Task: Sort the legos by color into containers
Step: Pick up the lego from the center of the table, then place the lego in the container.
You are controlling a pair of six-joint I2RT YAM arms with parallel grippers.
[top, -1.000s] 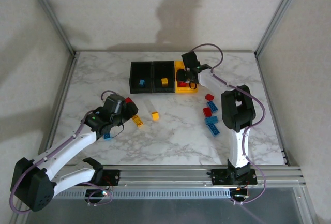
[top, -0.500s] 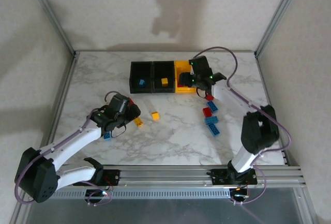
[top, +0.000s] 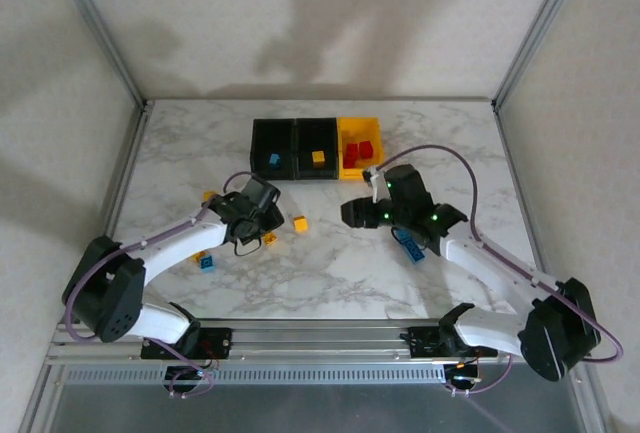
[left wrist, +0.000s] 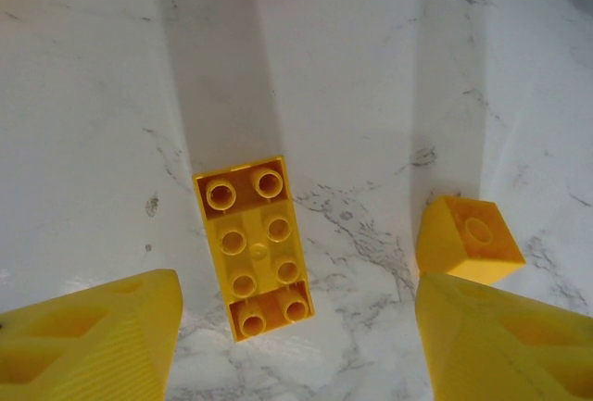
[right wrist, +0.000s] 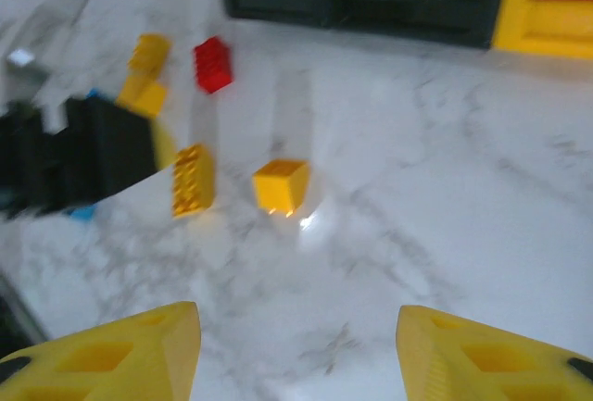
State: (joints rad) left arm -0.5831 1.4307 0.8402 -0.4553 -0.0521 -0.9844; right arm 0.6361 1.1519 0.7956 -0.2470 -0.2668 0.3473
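— What takes up the most room?
— The marble bench. At its upper middle stands the row of three joined bins: two black ones on the left and the yellow bin at the right end.
— Anything in them?
— Red bricks lie in the yellow bin, a blue brick in the left black one and a yellow brick in the middle one.
— And the arms?
— The left end effector sits left of centre, its fingers spread wide and pinching nothing. They stand on either side of a yellow two-by-four brick that lies flat, studs up, touching neither finger. The right end effector is right of centre, below the yellow bin — likewise spread, with nothing between its fingers.
— Loose pieces?
— A small yellow brick lies just right of the long one, and a red brick above it. A loose blue brick lies beside the right arm, and a second loose blue brick by the left arm, lower left.
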